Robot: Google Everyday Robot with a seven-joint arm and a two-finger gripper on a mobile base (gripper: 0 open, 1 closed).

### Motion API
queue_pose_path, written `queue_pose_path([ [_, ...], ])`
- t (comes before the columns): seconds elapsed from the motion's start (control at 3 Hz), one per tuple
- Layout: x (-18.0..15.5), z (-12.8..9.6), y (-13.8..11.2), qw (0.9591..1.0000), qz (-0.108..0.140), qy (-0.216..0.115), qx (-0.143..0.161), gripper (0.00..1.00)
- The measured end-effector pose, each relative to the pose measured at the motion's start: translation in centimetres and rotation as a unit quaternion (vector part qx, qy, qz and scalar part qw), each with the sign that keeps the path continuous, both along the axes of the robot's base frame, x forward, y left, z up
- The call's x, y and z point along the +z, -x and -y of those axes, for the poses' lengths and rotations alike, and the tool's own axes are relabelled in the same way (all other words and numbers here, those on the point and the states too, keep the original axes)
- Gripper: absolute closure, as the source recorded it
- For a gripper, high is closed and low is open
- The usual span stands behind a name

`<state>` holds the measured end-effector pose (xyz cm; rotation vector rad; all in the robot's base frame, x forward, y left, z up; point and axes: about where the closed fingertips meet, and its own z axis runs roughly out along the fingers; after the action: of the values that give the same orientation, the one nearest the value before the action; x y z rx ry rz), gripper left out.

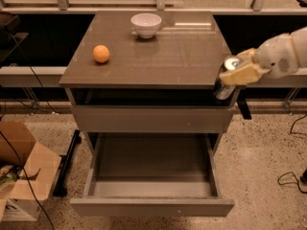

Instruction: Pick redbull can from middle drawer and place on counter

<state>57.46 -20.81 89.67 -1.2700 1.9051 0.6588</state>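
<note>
My gripper (238, 70) is at the counter's front right corner, shut on the redbull can (225, 80). The can is slim with a shiny silver top and dark sides; it hangs tilted in front of the counter's (158, 51) right edge, its base below the slab's level. The middle drawer (152, 169) is pulled out wide below, and its flat dark floor is bare. My white arm comes in from the right edge of the view.
An orange (100, 53) lies on the counter's left side and a white bowl (146, 24) stands at its back. A shut drawer front (151, 119) sits under the slab. A cardboard box (21, 174) and cables are on the floor at left.
</note>
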Motion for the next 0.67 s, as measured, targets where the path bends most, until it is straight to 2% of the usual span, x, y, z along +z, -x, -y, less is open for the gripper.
queue_pose_path([
  [0.33, 4.3, 0.9, -3.2, 0.999, 0.034, 0.027, -0.008, 1.0],
  [0.67, 5.9, 0.4, -7.9, 0.9969, 0.062, 0.041, -0.027, 1.0],
])
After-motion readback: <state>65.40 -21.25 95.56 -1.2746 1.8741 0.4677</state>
